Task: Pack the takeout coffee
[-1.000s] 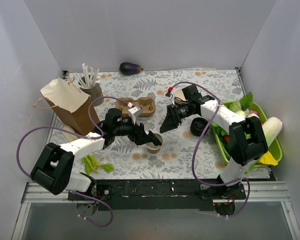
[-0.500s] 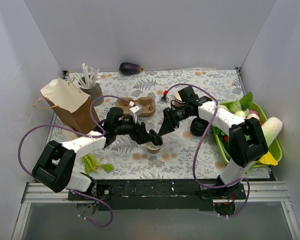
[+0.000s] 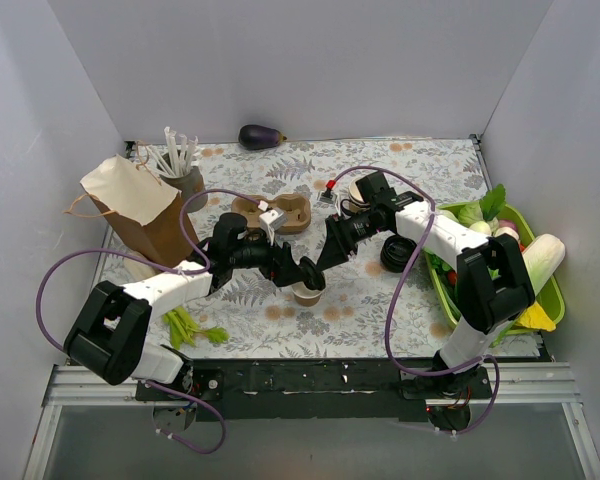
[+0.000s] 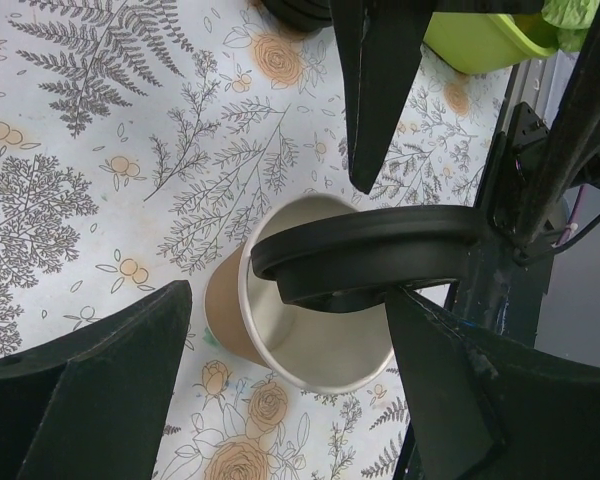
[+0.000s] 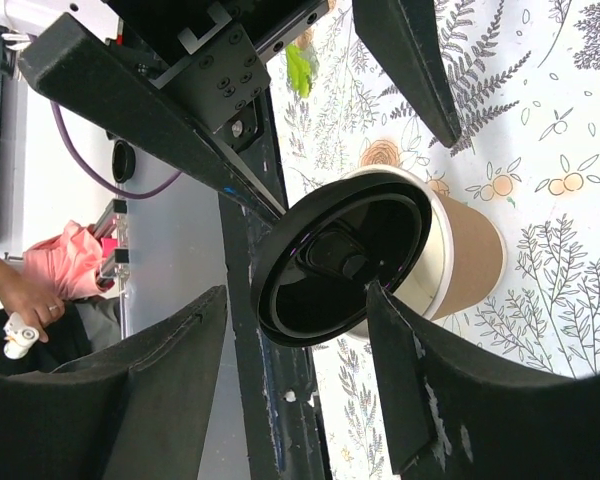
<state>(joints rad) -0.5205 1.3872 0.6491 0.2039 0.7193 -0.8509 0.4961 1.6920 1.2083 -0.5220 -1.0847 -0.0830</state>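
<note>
The takeout coffee is a tan paper cup (image 3: 306, 295) standing upright on the floral cloth, white inside (image 4: 320, 340). Its black lid (image 4: 365, 255) leans tilted across the cup's rim and is not seated; the right wrist view shows the lid's underside (image 5: 340, 255) with the cup (image 5: 470, 255) behind it. My left gripper (image 4: 290, 300) is open and straddles the cup, with a thin gap at its left finger and its right finger against the lid. My right gripper (image 5: 298, 292) is open around the lid, with only one finger (image 5: 420, 380) at the lid's edge.
A brown paper bag (image 3: 140, 210) stands at the left, next to a cup of straws (image 3: 185, 175). A cardboard cup carrier (image 3: 280, 212) lies behind the grippers. Loose black lids (image 3: 395, 255), stacked cups (image 3: 358, 192), a green vegetable basket (image 3: 545, 300), celery (image 3: 190, 328) and an eggplant (image 3: 260, 136) are around.
My right gripper has moved left and down to the cup, and its jaws have widened. The lid now leans on the cup's rim. The left arm has hardly moved.
</note>
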